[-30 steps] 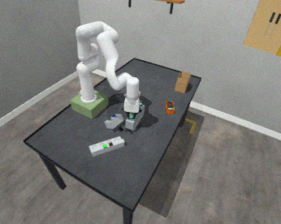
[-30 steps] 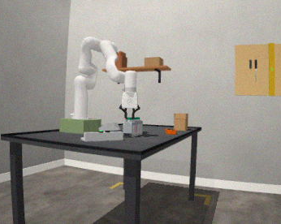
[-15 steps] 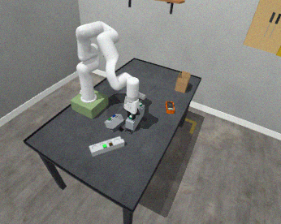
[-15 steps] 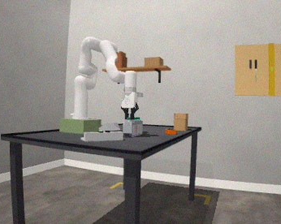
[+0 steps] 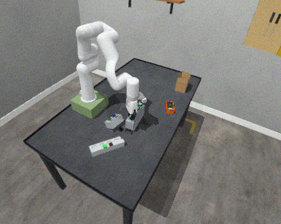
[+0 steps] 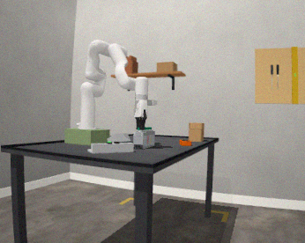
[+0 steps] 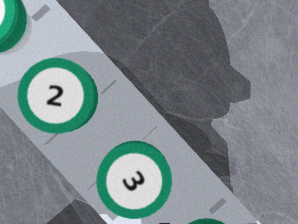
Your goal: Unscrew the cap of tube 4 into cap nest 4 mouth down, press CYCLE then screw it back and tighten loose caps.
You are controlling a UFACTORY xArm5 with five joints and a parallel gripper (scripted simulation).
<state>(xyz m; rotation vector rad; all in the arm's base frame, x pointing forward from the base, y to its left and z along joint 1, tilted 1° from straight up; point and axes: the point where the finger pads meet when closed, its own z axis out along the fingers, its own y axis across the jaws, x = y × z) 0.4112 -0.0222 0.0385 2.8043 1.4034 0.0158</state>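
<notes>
The grey decapping station stands mid-table, also seen in the exterior view. In the wrist view its green-rimmed caps 2 and 3 sit on their tubes. Cap 1 shows partly at the top left. A sliver of the cap of tube 4 shows at the bottom edge. My gripper points straight down over the near end of the station at tube 4, shut on that cap. The fingers are hidden in the wrist view. The cap tray shows a lit green lamp. The key housing lies left of the station.
An orange device lies right of the station. A cardboard box stands near the far right edge. The arm's green base block is at the left. A wall shelf hangs behind the arm.
</notes>
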